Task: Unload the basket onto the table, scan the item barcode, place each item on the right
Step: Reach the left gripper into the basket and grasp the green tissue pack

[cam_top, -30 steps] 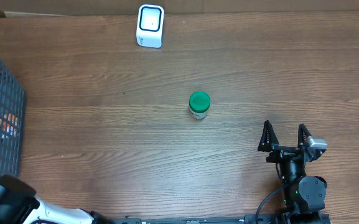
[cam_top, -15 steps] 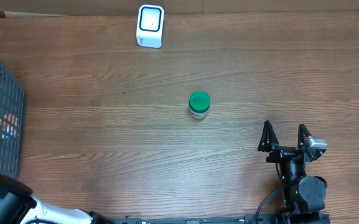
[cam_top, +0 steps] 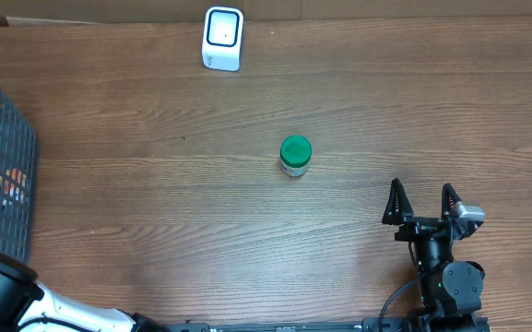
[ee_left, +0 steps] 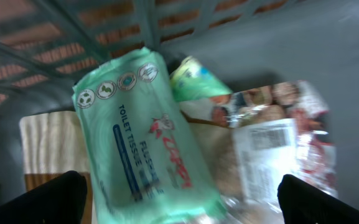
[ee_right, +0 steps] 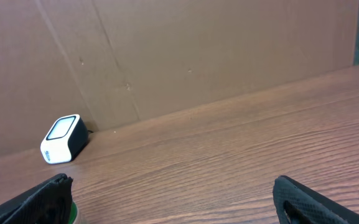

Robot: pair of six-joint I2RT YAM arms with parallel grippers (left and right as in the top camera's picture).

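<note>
Green-lidded jar [cam_top: 295, 155] upright mid-table, lid up. Left gripper [ee_left: 179, 202] spread wide, empty, above toilet tissue pack [ee_left: 145, 137] in basket [cam_top: 7, 166]. Right gripper [cam_top: 422, 201] wide, empty.

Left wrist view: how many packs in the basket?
4: cream-and-brown pack at far left, tissue pack at left, small green packet behind it, clear-wrapped pack at right. The view is blurred; more may be hidden underneath.

scanner [cam_top: 222, 38] behind jar [cam_top: 295, 155], basket [cam_top: 5, 184] at left edge
</note>
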